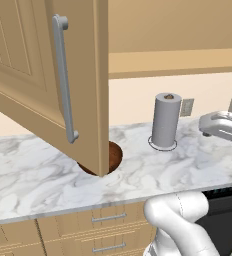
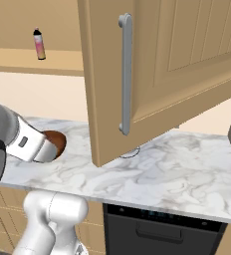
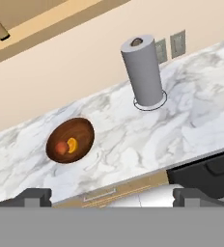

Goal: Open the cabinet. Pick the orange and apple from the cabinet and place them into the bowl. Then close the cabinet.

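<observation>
- Clearly, in the left base view one cabinet (image 1: 83,75) door stands wide open and takes the upper left of the frame, with its long grey handle (image 1: 64,80) running down the door. Under the lower edge of the door, a part of the bowl (image 1: 114,156) shows on the marble counter (image 1: 38,175). A paper towel roll (image 1: 166,120) stands at the centre right, and the robot's gripper (image 1: 223,126) is at the right edge.
- In the right base view the other door fills the upper centre and right, and its handle (image 2: 125,74) hangs vertical in the middle. The bowl (image 2: 55,142) is at the left, half hidden behind the arm. A small bottle (image 2: 38,44) stands on the shelf in the upper left.
- In the hand view the bowl (image 3: 80,128) lies at the centre left on the counter, and inside it the apple (image 3: 61,148) and the orange (image 3: 72,144) rest touching each other. The gripper (image 3: 113,197) shows two dark tips at the bottom corners, far apart, so the claw is spread and holds nothing.
- I judge that both fruits are placed, so only the closing of the cabinet remains. To do it well, the hand should rise clear of the bowl and towel roll, come to the outer face of each door near the handle, and push it in a smooth arc around the hinge, not straight, until it is flush.
</observation>
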